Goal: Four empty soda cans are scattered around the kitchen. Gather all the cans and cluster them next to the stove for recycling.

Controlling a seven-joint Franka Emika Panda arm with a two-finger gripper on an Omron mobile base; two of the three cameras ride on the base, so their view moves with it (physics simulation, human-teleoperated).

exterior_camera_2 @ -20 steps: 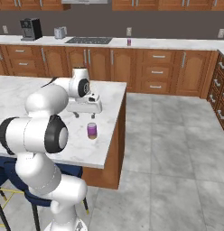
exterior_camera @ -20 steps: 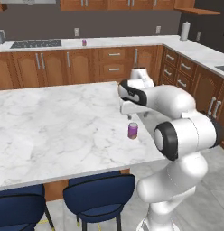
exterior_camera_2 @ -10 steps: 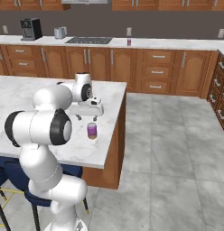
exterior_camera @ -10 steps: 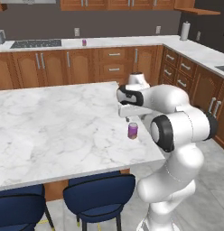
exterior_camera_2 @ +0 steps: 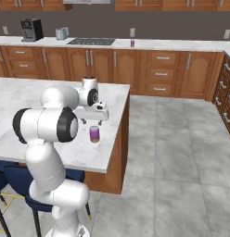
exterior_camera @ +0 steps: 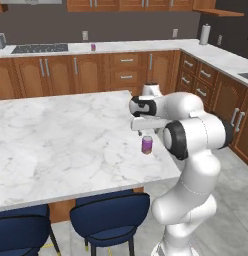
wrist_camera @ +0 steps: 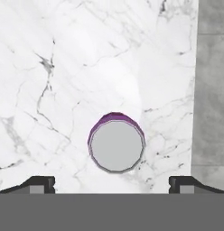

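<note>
Directly above the upright soda can (wrist_camera: 116,145), the hand (wrist_camera: 112,181) points downward, fingers spread apart.

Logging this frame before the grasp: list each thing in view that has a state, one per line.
gripper: open, fingertips spread wide, above the can, holding nothing.
soda can on the island: upright, near the island's edge, not gripped.
soda can on the back counter: upright, right of the stove.
stove: nothing on it; whether it is on cannot be told.
island: marble top bare except for the one can.
</note>
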